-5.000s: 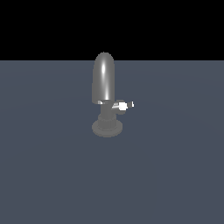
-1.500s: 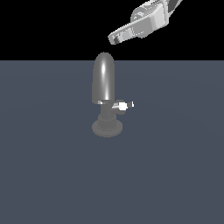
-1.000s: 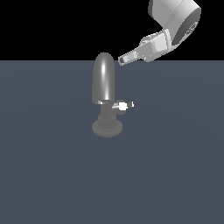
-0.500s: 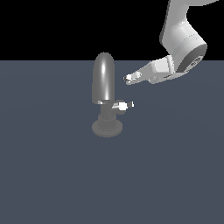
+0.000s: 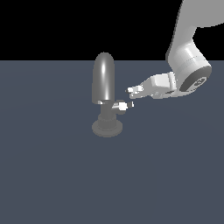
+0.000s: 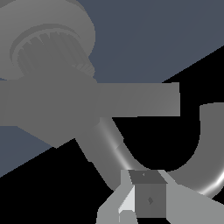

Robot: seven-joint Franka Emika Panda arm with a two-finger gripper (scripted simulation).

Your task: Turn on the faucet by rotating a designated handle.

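Observation:
The faucet (image 5: pixel 103 78) stands mid-scene in the exterior view, a grey shiny bullet-shaped spout on a short stem and round disc base (image 5: pixel 107 128). The handle (image 5: pixel 121 106), a short grey lever with a white tip, juts from the stem toward the exterior view's right. My gripper (image 5: pixel 132 92) reaches in from that side, fingers pointing at the spout. It hovers just above and slightly right of the handle's tip, a small gap apart. Its fingers are together, holding nothing. The wrist view shows the faucet (image 6: pixel 48 43) close up, with my shut fingertips (image 6: pixel 131 199) in front.
The faucet rests on a flat dark blue-grey surface (image 5: pixel 52 175) under a black background. My white arm (image 5: pixel 188 57) comes down from the exterior view's upper right.
My gripper has come down from the upper right to just above the handle's tip. The faucet and handle have not moved.

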